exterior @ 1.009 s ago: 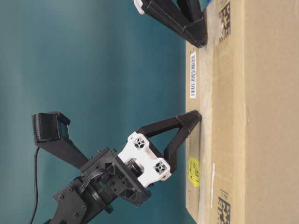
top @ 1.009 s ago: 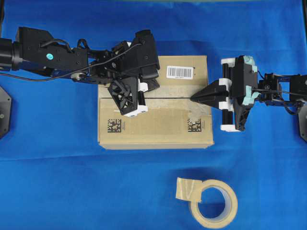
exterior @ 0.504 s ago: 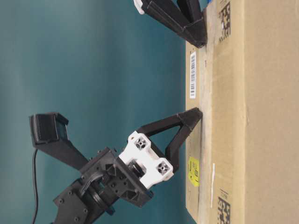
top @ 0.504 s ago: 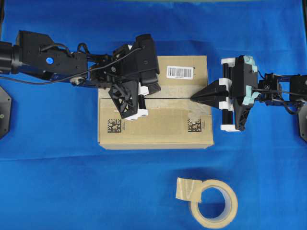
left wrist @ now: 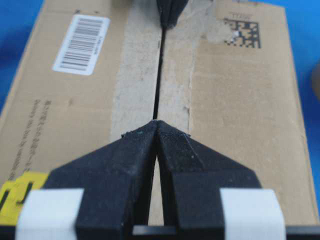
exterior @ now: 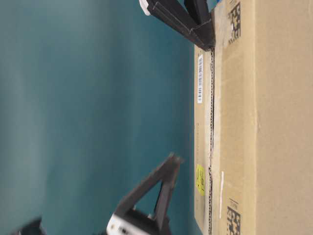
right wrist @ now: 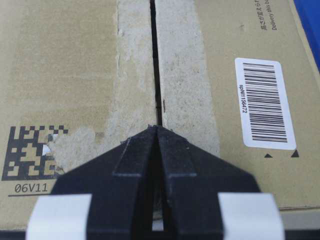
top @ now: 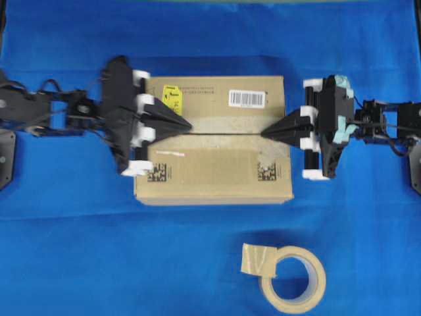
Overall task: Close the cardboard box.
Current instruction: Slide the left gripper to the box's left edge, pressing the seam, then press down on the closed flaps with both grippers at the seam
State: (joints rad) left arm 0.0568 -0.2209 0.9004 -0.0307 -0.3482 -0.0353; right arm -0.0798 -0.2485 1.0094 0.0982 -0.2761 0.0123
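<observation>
The cardboard box (top: 217, 171) lies mid-table with its top flaps flat and a thin dark seam (top: 223, 133) between them. It carries a white barcode label (top: 247, 99) and a yellow sticker (top: 172, 99). My left gripper (top: 189, 125) is shut and empty, pointing along the seam from the box's left end. In the table-level view it (exterior: 175, 159) hangs a little off the box top (exterior: 203, 122). My right gripper (top: 263, 133) is slightly open and empty, its tip on the seam at the right end (exterior: 209, 44). Both wrist views show the tips over the seam (left wrist: 156, 122) (right wrist: 156, 127).
A beige tape roll (top: 293, 280) with a loose tail lies on the blue cloth (top: 79, 250) in front of the box, to the right. Both arms reach in from the left and right sides.
My left gripper has swung off the box's top to its left end, turned to point along the seam and lifted clear. The yellow sticker is now uncovered. The right gripper has not moved.
</observation>
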